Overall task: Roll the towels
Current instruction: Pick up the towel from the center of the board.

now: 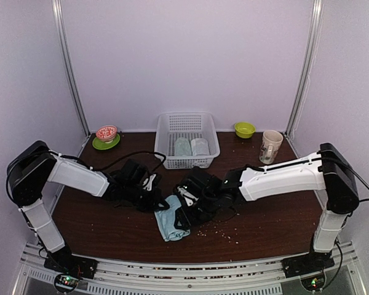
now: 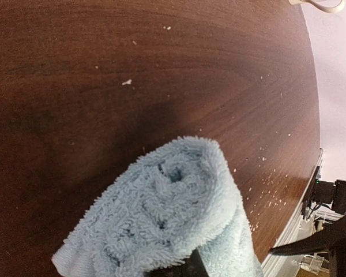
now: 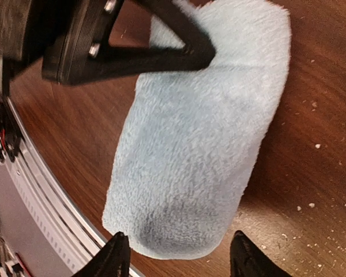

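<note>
The rolled blue towel point(image 1: 168, 225) lies on the surface point(image 1: 264, 215) between both arms. The left end effector point(image 3: 197, 53) is pinched shut on one end. The right end effector point(image 3: 179, 257) stands apart, one tip on each side of the other end.

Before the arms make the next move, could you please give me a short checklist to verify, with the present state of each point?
1. Light blue towel rolled, lying on the table: ok.
2. Right tool open, fingertips on either side of one end of the roll: ok.
3. Left tool shut, at the opposite end: ok.
4. Left tool pinching cloth: cannot tell.
5. Free edge of the roll tucked under: cannot tell.
6. Basket holding two rolled towels: ok.
</note>
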